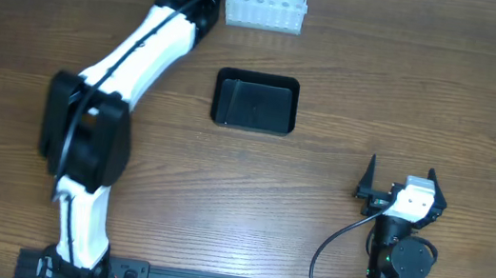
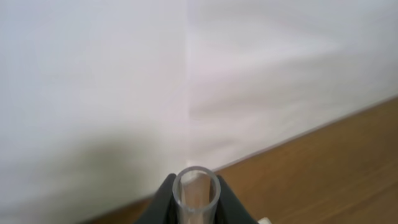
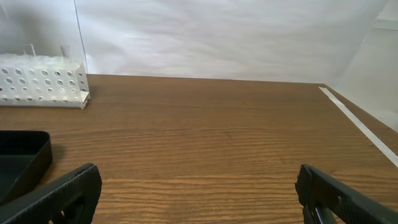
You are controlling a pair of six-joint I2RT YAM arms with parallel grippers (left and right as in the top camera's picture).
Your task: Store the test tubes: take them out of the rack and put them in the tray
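While the rack (image 1: 265, 9) stands beside the wall (image 3: 217, 37), tray (image 1: 254, 111) lies apart.

The worktop (image 1: 406, 102) is smooth brown wood grain with a soft satin sheen, and the tray (image 1: 219, 97) on it is glossy black plastic. Beyond the tray, the rack (image 1: 265, 9) is milky, translucent white plastic. The test tube (image 2: 196, 193) in the left hand (image 2: 196, 208) is clear and shiny, glass or plastic I cannot tell; the right hand (image 1: 400, 178) has matt black plastic fingers (image 3: 62, 193).
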